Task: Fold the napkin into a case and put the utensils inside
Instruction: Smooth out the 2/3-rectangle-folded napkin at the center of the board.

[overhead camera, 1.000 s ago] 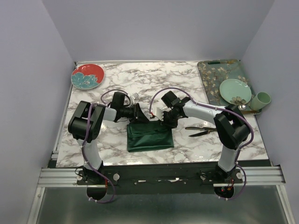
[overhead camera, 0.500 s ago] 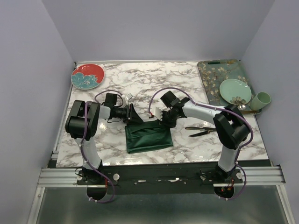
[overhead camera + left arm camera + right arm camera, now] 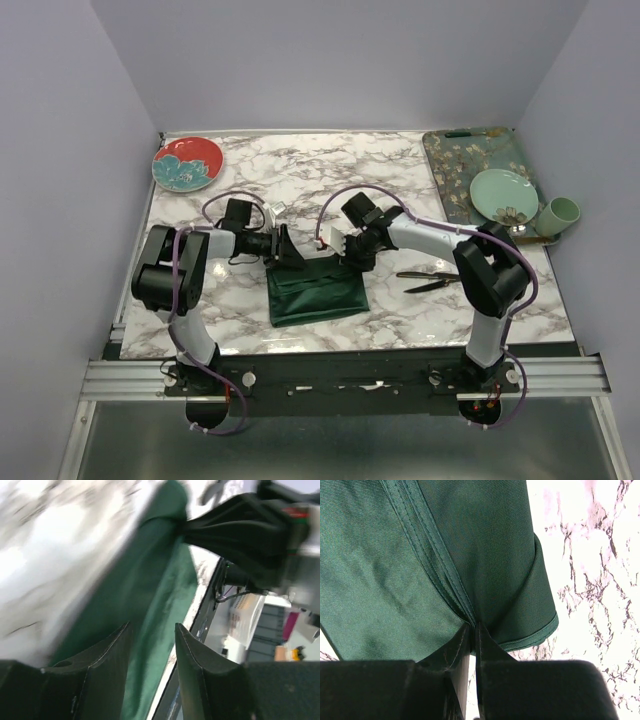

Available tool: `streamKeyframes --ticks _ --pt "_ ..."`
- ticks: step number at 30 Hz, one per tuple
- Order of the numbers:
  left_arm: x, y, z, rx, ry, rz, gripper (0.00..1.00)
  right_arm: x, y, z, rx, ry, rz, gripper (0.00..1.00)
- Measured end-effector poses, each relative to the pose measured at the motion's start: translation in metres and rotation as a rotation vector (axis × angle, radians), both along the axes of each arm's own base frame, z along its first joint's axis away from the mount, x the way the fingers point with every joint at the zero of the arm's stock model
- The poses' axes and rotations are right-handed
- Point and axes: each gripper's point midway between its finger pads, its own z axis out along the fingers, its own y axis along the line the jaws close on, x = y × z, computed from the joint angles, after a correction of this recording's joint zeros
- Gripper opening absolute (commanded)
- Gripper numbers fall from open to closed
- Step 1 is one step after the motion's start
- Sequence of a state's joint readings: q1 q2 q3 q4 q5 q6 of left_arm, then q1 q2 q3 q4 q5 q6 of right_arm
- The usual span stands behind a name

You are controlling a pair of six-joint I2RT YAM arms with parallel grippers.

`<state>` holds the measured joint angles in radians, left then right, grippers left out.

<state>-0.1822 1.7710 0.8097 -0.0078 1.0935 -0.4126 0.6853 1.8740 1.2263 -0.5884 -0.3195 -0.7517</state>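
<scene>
Two hands at the napkin (image 3: 318,292): right hand (image 3: 474,626) tight on its hem, left hand (image 3: 152,629) agape alongside.

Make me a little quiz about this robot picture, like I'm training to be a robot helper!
1. True or false: the right hand is pinching the green napkin.
2. Where are the black utensils? A) on the table, to the right of the napkin B) tucked inside the napkin C) on the floor
3. Fill the gap: the pale green plate sits on the flowery ____.
Key: 1 true; 2 A; 3 tray.
</scene>
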Motion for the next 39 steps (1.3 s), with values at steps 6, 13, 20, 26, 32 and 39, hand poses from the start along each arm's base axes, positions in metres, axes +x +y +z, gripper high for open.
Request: streamKeyframes --ticks 6,13,20,26,32,39 --pt "-0.011 0.011 -0.034 -0.003 0.163 0.027 0.46 0.0 0.0 0.0 0.0 0.001 -0.001 0.25" --pt "-0.009 0.012 -0.034 -0.011 0.163 0.012 0.47 -0.01 0.003 0.016 0.006 0.075 -0.025 0.48" --pt "-0.009 0.012 -0.035 -0.007 0.151 0.001 0.46 -0.005 0.041 0.1 0.213 0.169 -0.101 0.42" --pt "-0.01 0.013 -0.035 -0.005 0.149 -0.002 0.46 0.039 0.053 0.115 0.307 0.273 -0.267 0.3" --pt "-0.01 0.013 -0.035 -0.003 0.146 -0.006 0.46 0.042 0.036 0.057 0.21 0.447 -0.435 0.24" --pt "-0.009 0.013 -0.035 0.0 0.156 -0.005 0.46 -0.002 0.012 0.012 0.078 0.603 -0.527 0.19"
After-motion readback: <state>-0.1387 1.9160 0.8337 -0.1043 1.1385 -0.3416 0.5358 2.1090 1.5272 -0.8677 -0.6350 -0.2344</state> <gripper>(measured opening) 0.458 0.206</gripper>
